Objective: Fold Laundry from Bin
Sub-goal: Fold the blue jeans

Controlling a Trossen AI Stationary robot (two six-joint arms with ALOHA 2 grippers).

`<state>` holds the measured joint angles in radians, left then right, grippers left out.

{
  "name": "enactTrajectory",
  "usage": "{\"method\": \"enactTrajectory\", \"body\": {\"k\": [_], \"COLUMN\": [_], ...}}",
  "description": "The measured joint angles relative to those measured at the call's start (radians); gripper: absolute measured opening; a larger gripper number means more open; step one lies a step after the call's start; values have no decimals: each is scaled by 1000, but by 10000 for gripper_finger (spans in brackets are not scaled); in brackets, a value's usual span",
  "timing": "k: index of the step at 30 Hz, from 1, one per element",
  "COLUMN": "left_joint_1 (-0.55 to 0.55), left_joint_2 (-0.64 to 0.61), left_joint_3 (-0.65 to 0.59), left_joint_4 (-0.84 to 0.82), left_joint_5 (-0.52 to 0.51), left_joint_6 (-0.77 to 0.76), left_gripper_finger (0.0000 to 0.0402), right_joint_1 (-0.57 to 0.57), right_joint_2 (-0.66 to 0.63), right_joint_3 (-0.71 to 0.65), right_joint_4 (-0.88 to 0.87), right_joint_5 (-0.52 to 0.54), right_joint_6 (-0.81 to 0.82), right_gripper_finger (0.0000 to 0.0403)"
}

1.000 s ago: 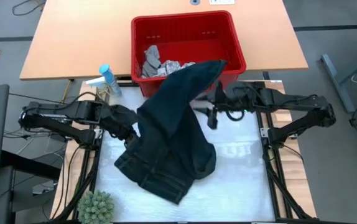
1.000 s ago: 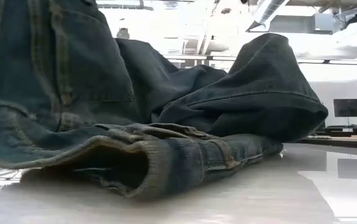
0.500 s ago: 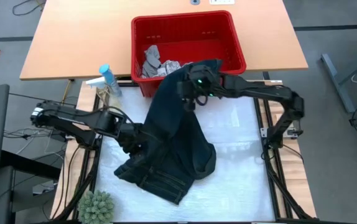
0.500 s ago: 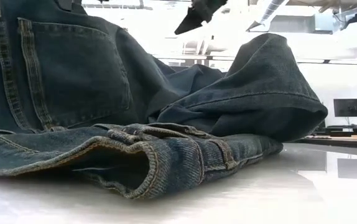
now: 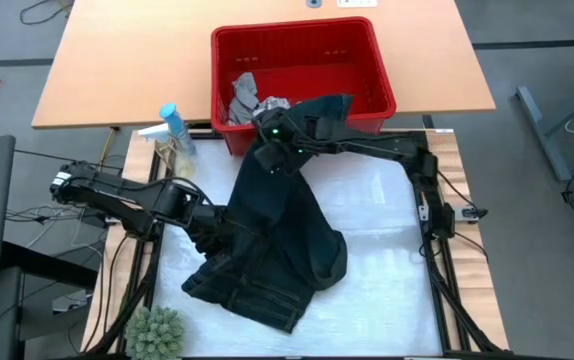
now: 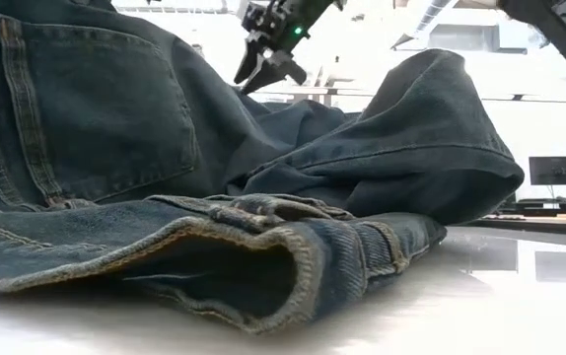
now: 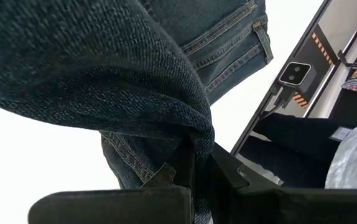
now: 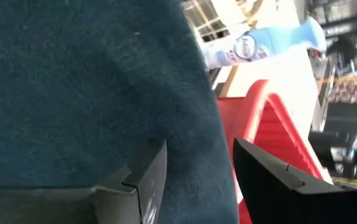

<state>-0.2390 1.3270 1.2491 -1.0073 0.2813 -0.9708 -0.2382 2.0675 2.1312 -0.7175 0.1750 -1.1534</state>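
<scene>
Dark blue trousers [image 5: 287, 230] lie crumpled on the white mat. One leg runs up to the red bin [image 5: 307, 60] and its end hangs over the bin's near rim [image 5: 335, 104]. A grey cloth [image 5: 242, 92] and a white printed cloth [image 5: 275, 104] lie inside the bin. My left gripper [image 5: 215, 226] is shut on the trousers at their left side. My right gripper [image 5: 272, 140] hovers open over the raised leg just in front of the bin. In its wrist view the leg's edge [image 8: 219, 155] lies between its fingers. My left gripper pinches a bunched fold of the denim [image 7: 197, 134] between its two shut fingers, coming in slanting down from the table's left. The fold stands up off the mat at the fingers, and the waistband [image 6: 293, 251] lies on the mat. Whether my right gripper touches the leg, I cannot tell.
A blue-capped spray bottle [image 5: 172, 125] stands left of the bin, beside my left arm. A small green plant [image 5: 155, 333] sits at the mat's near left corner. The bin rests on a wooden table [image 5: 117, 60] beyond the mat. Bare mat [image 5: 387, 280] lies right of the trousers.
My right gripper has swung from the mat's right side toward the left and far edge, coming over the trouser leg at the bin, and has rolled. My left gripper has moved a little toward the near side and tipped down, still shut, dragging the cloth with it.
</scene>
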Motion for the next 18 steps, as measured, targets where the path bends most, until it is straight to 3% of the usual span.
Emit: {"method": "enactTrajectory", "body": {"k": [13,18], "left_joint_1": [-38,-45], "left_joint_2": [0,0], "left_joint_3": [0,0], "left_joint_4": [3,3], "left_joint_5": [-4,1], "left_joint_6": [-21,-20], "left_gripper_finger": [2,2], "right_joint_1": [-1,-1], "right_joint_2": [48,49], "right_joint_3": [45,41], "right_joint_4": [-20,-69], "right_joint_5": [-8,-17], "right_joint_6": [-112,-122], "right_gripper_finger": [206,184]}}
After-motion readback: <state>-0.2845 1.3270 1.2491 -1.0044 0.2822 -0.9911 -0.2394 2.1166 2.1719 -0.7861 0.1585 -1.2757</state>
